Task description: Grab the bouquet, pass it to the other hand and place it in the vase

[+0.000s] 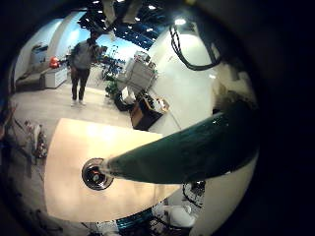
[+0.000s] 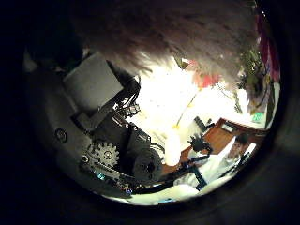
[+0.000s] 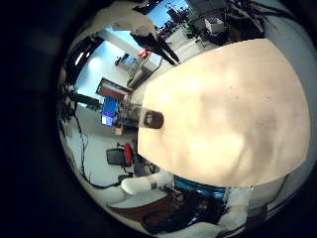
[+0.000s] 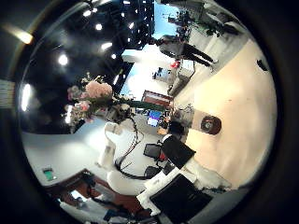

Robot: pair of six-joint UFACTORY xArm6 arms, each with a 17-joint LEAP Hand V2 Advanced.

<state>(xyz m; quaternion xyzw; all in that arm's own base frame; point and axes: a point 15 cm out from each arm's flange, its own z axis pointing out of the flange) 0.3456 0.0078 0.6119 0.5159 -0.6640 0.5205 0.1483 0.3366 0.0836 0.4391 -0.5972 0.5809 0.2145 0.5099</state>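
Left little-finger view: the bouquet's wrapped stem (image 1: pixel 192 147) fills the frame close to the palm, its end over the vase (image 1: pixel 96 174) on the surface (image 1: pixel 69 187), apparently lined up for insertion.

Left thumb view: left robot hand (image 2: pixel 117 141) beside the blooms; its grasp I cannot tell.

Right little-finger view: the vase (image 3: pixel 152 119) stands near the surface's edge.

Right thumb view: the bouquet (image 4: pixel 91 97) held up with its stem reaching toward the vase (image 4: pixel 209 124); right robot hand (image 4: pixel 173 149) appears released, empty.
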